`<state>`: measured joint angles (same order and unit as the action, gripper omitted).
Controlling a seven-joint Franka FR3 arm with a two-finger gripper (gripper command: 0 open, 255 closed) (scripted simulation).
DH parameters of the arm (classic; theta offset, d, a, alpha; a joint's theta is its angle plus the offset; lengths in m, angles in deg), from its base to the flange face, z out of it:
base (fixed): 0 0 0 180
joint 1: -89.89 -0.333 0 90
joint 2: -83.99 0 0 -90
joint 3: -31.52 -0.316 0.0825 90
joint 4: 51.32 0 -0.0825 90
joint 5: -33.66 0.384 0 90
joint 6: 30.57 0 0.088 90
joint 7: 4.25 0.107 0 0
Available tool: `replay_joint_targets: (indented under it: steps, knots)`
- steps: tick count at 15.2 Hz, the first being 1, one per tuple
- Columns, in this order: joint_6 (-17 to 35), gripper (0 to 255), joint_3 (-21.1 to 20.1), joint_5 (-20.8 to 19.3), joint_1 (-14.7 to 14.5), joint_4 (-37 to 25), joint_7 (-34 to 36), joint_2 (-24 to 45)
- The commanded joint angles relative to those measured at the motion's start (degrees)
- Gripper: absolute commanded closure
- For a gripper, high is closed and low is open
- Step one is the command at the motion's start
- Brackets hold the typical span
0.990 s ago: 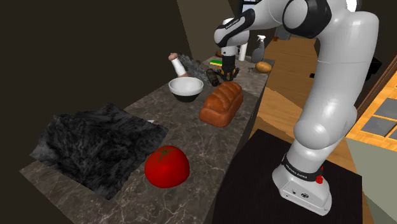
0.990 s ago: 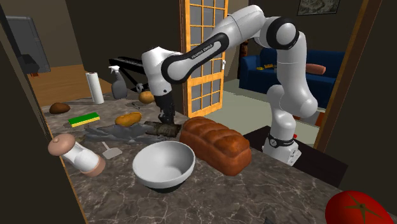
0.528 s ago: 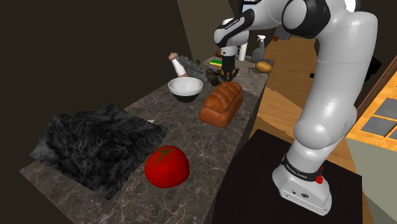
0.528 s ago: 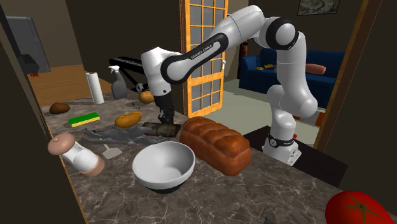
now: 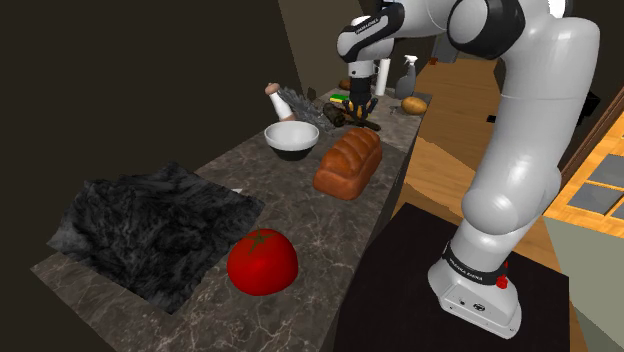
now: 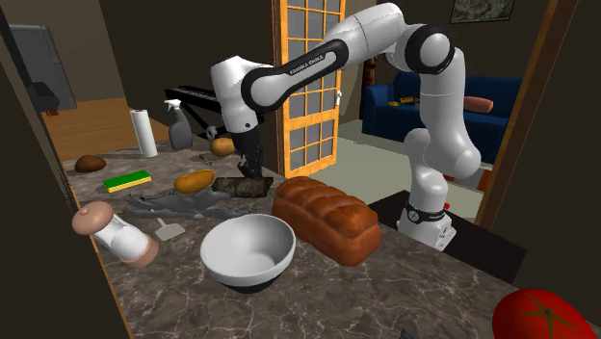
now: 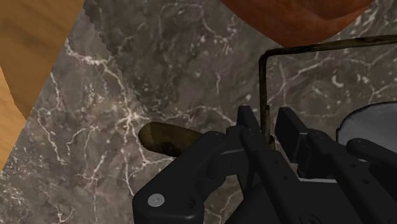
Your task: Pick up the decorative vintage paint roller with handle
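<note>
The tabletop [image 5: 300, 205] is dark brown marble veined with white. The tomato [image 5: 262, 262] is red, the loaf [image 5: 349, 160] russet, the bowl [image 5: 292, 133] white on a black foot. The cloth [image 5: 150, 225] is mottled black and grey. The sponge [image 6: 128, 180] is green over yellow. The roller [image 7: 168, 138] has an olive-brown handle and dark wire; the tool [image 7: 268, 127] is black.

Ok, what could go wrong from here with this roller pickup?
1. The pincer clasps the paint roller by its thin wire alone, so it may swivel or slip out.
2. The bread loaf lies close beside it; a swinging roller could clip it.
</note>
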<state>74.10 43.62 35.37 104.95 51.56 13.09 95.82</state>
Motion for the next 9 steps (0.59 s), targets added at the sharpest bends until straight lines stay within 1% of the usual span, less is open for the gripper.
replay_joint_targets:
  steps: [1,7,9]
  knots:
    - [-1.39,255,0.02,-0.05,0.00,-1.20,0.03,-0.21]
    - [-5.74,255,0.07,-0.26,-0.01,-4.67,0.14,-1.11]
    - [-5.85,255,0.07,-0.27,-0.01,-4.76,0.14,-1.13]
